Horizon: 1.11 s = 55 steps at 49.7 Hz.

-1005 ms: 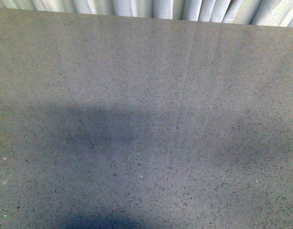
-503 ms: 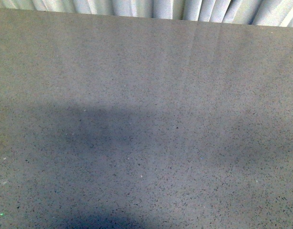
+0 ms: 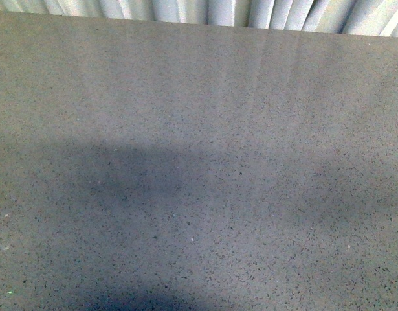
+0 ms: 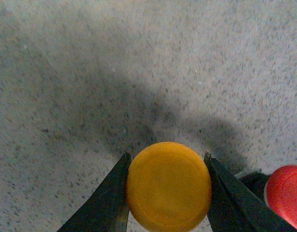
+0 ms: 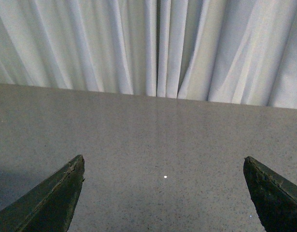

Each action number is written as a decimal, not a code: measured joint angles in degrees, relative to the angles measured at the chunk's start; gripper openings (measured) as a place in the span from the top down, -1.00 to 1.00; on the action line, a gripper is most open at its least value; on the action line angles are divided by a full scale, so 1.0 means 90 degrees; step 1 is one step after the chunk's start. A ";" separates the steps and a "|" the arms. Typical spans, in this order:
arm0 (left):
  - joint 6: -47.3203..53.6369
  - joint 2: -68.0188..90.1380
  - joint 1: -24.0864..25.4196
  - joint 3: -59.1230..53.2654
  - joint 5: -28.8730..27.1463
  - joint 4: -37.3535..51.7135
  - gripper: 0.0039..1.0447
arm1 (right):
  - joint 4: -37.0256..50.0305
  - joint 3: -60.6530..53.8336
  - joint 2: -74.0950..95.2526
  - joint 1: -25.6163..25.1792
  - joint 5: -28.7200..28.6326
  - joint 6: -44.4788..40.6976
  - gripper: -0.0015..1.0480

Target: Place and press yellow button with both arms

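In the left wrist view my left gripper [image 4: 165, 162] is shut on the yellow button [image 4: 168, 186]. Its round orange-yellow cap fills the gap between the two dark fingers [image 4: 102, 203], and its neck and base are hidden under the cap. It hangs over the grey speckled table [image 4: 90, 72], casting a shadow on it. In the right wrist view my right gripper [image 5: 163, 164] is open and empty, its jaws wide apart over bare table. The front view shows neither gripper nor the button, only the table [image 3: 199, 97] with arm shadows.
A red round cap [image 4: 286, 195] shows beside the left gripper at the frame edge, on a dark base. A white pleated curtain [image 5: 153, 48] hangs behind the table's far edge and also shows in the front view [image 3: 211, 11].
The shadows on the table in the front view look the same as before. Nothing differs.
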 joint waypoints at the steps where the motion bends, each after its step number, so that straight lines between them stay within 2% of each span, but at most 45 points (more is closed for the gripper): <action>1: 0.0015 -0.0138 -0.0007 0.0107 0.0002 -0.0126 0.33 | 0.0000 0.0000 0.0000 0.0000 0.0000 0.0000 -0.82; 4: 0.0012 -0.0449 -0.0109 0.0333 -0.0002 -0.0335 0.33 | 0.0000 0.0000 0.0000 0.0000 0.0000 0.0000 -0.82; 13: -0.0226 -0.1200 -0.1178 0.0600 -0.0185 -0.0636 0.33 | 0.0000 0.0000 0.0000 0.0000 -0.0002 0.0000 -0.82; 19: -0.0483 -0.1243 -0.2356 0.0546 -0.0476 -0.0563 0.33 | 0.0000 0.0000 0.0000 0.0000 0.0000 0.0000 -0.82; 25: -0.0916 -0.0746 -0.4019 0.0376 -0.1025 -0.0061 0.33 | 0.0000 0.0000 0.0000 0.0000 0.0000 0.0000 -0.82; 34: -0.1146 0.0175 -0.5156 0.0357 -0.1460 0.0461 0.33 | 0.0000 0.0000 0.0000 0.0000 0.0000 0.0000 -0.82; 41: -0.1302 0.0896 -0.5620 0.0345 -0.1581 0.0716 0.33 | 0.0000 0.0000 0.0000 0.0000 0.0000 0.0000 -0.82; 55: -0.1477 0.1273 -0.5734 0.0209 -0.1586 0.0852 0.32 | 0.0000 0.0000 0.0000 0.0000 0.0000 0.0000 -0.82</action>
